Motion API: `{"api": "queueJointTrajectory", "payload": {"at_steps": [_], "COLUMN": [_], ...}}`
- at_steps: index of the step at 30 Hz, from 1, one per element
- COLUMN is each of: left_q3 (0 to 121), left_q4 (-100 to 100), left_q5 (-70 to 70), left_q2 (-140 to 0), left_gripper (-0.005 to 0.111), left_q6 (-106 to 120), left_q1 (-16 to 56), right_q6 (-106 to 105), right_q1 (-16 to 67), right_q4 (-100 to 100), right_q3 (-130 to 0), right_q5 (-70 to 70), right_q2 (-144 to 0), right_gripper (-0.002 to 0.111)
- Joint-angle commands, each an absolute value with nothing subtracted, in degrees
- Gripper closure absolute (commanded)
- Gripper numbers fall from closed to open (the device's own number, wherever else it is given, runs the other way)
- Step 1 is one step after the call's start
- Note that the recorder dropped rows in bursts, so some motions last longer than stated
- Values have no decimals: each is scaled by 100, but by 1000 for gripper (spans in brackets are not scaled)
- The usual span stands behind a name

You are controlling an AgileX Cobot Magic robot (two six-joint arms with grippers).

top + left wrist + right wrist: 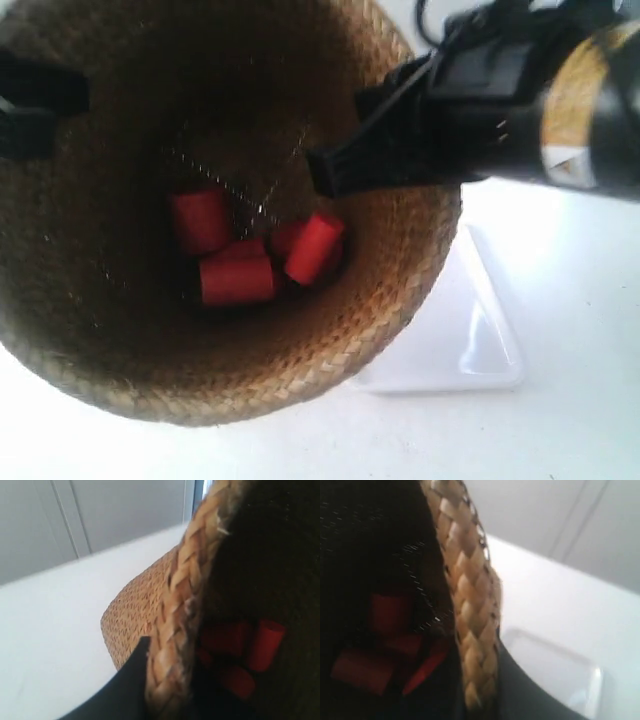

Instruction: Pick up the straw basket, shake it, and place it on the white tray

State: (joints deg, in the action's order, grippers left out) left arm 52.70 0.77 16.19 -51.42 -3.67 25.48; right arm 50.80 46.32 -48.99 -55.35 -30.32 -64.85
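Straw basket [330, 350] mouth facing exterior camera, red cylinders [236, 278] inside, we see left gripper [165, 690] and right gripper [480, 690] clamped on rim, white tray [485, 350] below.

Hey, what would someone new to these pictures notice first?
The big golden-brown braided straw basket fills the exterior view, with red cylinders lying on its dark bottom. A black tool grips its rim at that view's right, and a glossy white rectangular tray shows past its edge there.
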Motion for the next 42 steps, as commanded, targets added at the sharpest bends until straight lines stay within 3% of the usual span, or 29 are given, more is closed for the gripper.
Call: {"api": "queueJointTrajectory", "payload": {"at_steps": [1, 5, 9, 11, 13, 14, 17, 19, 21, 23, 25, 27, 32, 37, 42], "left_q3": [5693, 5634, 5038, 5365, 5531, 5394, 4971, 5295, 5501, 5346, 4999, 5144, 5308, 4687, 5201], "left_q4": [346, 0, -76, 238, 178, -199, -482, -82, 82, -126, -173, -73, -127, -333, -197], "left_q5": [2360, 1891, 1397, 1966, 1783, 1438, 886, 1475, 1712, 1210, 848, 1209, 1174, 266, 805], "left_q2": [-5049, -4640, -5362, -5306, -4826, -4774, -5418, -5372, -4813, -4686, -5278, -5452, -4635, -5457, -4805], "left_gripper": [107, 107, 107, 107, 107, 107, 107, 107, 107, 107, 107, 107, 107, 107, 107], "left_q6": [-161, 0, -184, -419, -397, -383, -502, -694, -532, -468, -468, -635, -403, -538, -577], "left_q1": [2827, 2918, 2756, 2851, 3005, 2976, 2684, 2679, 2924, 2899, 2733, 2712, 3017, 2607, 2976], "right_q6": [4593, 4294, 5247, 4985, 4628, 4666, 5865, 5655, 4825, 4823, 5549, 5627, 4704, 6058, 4729], "right_q1": [4806, 5078, 4725, 4821, 5095, 5127, 4735, 4726, 5010, 5052, 4750, 4636, 5009, 4525, 5038], "right_q4": [-3691, -3770, -5290, -4231, -3727, -4275, -6089, -5297, -4196, -4467, -5616, -4973, -3990, -5697, -3904], "right_q3": [-6010, -5886, -5458, -5868, -5970, -5796, -5454, -5759, -5963, -5627, -5344, -5594, -5743, -5275, -5710], "right_q5": [-3857, -2837, -3091, -3719, -3099, -2649, -3305, -4194, -3908, -2499, -2844, -3693, -2469, -2950, -2605], "right_q2": [-6442, -5877, -6615, -6523, -5903, -5797, -6602, -6711, -6004, -5674, -6257, -6578, -5641, -6729, -6122], "right_gripper": [108, 108, 108, 108, 108, 108, 108, 108, 108, 108, 108, 108, 108, 108, 108]}}
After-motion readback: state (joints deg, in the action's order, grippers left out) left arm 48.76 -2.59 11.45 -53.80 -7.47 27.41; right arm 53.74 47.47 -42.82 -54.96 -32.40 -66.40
